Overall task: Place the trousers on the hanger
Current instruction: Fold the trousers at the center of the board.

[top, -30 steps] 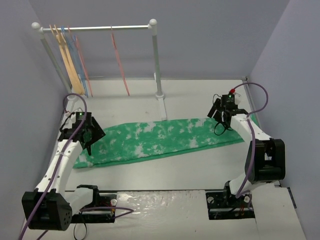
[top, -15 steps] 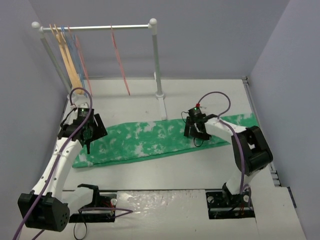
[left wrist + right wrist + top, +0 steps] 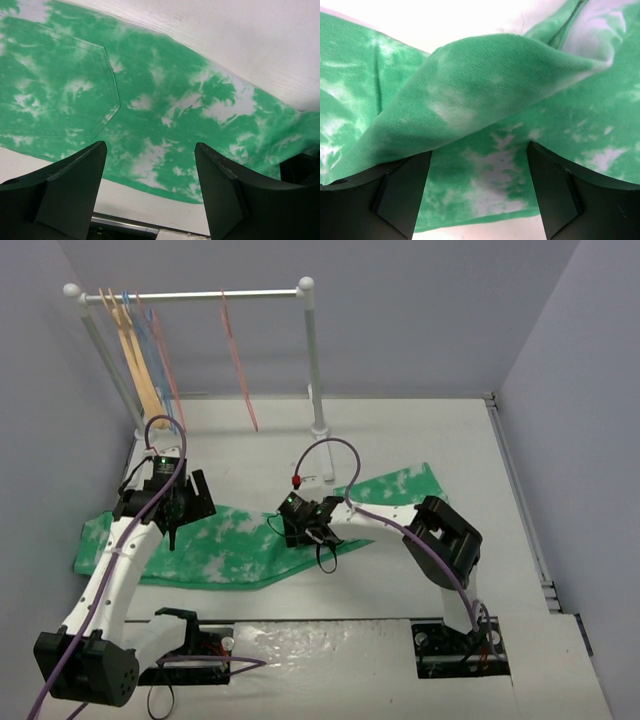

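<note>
— Where are the trousers [image 3: 225,545]?

— Flat on the tabletop [image 3: 400,585], running from its left edge to about the middle. From there the cloth rucks up in a ridge and runs on to the right, and one end points toward the far right corner.

— And the hanger [image 3: 241,370]?

— It hangs alone on the rail [image 3: 200,295] of the rack at the far edge, well apart from the trousers. A wooden hanger [image 3: 140,370] and blue hangers [image 3: 155,365] are bunched at the rail's left end.

— What is the left claw [image 3: 150,147] doing?

— It hovers over the left part of the trousers with its fingers spread wide and nothing between them. A back pocket [image 3: 75,90] shows on the cloth below.

— The right claw [image 3: 480,150]?

— It sits at the rucked-up cloth near the tabletop's middle. Its fingers are spread wide too. A raised ridge of cloth crosses the gap and reaches the finger [image 3: 402,190] on the left of the wrist view. The cloth does not look squeezed.

— Does either arm touch the hanger?

— No, both are low over the trousers.
</note>
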`<state>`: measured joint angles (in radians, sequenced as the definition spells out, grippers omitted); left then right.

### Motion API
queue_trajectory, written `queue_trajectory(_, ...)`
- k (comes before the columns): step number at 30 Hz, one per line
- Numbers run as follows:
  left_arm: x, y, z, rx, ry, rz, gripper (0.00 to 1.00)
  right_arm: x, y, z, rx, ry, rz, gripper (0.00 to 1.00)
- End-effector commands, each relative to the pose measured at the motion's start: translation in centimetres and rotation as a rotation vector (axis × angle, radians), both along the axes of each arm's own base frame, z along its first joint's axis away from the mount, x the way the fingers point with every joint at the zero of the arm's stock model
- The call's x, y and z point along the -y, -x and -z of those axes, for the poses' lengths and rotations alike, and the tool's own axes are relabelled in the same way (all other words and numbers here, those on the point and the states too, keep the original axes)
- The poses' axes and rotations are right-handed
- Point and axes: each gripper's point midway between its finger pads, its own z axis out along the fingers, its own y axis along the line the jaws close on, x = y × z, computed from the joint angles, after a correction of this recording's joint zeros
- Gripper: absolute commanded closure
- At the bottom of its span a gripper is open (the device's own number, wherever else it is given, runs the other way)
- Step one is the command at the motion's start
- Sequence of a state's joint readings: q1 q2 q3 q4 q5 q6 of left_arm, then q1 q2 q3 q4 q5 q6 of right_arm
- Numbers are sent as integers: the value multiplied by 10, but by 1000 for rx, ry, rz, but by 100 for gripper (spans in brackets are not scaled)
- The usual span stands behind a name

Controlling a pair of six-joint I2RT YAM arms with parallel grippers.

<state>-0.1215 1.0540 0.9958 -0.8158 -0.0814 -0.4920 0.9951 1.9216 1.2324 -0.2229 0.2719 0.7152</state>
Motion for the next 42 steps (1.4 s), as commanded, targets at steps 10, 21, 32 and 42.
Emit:
queue_trajectory(10,9,6,-10,44,34,57,31,254,-84,-83,58,126,471,16)
queue_trajectory(21,11,9,-13,56,50,62,31,363,-92,-46,-98,-10,673,13)
queue_trajectory(32,12,14,-7,44,57,60,31,356,-93,0,-191,-131,654,14)
queue_trajectory(42,14,10,-6,42,63,65,31,351,-79,19,-223,-130,673,18)
